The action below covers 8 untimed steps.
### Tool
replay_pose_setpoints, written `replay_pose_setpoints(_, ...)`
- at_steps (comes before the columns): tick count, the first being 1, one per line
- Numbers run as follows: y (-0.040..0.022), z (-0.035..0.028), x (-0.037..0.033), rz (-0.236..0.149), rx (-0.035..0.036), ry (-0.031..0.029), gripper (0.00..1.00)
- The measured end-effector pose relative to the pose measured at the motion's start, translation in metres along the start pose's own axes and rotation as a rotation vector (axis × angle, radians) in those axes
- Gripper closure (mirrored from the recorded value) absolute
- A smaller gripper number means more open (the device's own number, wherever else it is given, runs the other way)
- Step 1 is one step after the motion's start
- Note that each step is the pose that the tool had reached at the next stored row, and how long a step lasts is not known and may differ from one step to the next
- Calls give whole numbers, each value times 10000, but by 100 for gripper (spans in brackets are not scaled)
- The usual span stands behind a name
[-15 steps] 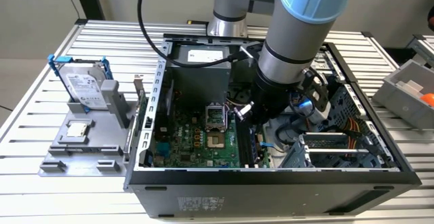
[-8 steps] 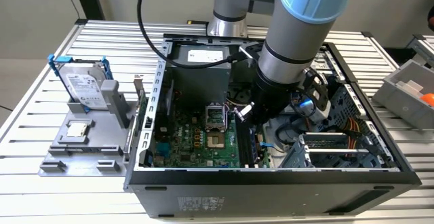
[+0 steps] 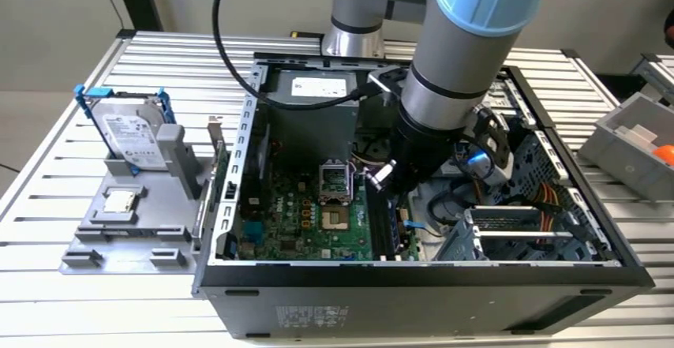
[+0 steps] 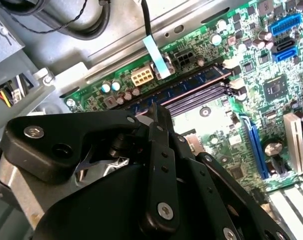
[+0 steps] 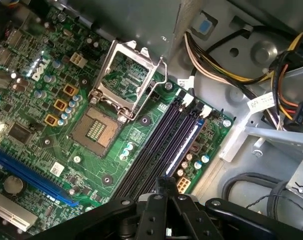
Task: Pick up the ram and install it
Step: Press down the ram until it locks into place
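The gripper hung inside the case over the board's slots, where the ram sat; its fingers were closed together.

The ram is a long, thin blue stick seated edge-down in the outermost memory slot. In the second wrist view it lies flat along the slot row, toward 2 o'clock.

Exterior view high overlooking case, wrist views close over motherboard
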<state>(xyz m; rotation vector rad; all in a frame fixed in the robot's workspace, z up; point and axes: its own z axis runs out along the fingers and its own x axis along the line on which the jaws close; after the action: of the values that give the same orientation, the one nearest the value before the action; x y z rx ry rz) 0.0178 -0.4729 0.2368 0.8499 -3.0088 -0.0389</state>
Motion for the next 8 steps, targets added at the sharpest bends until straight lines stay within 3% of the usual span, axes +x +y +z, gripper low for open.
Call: replay_pose_setpoints(8,3,0,-2,-796,6,22,100)
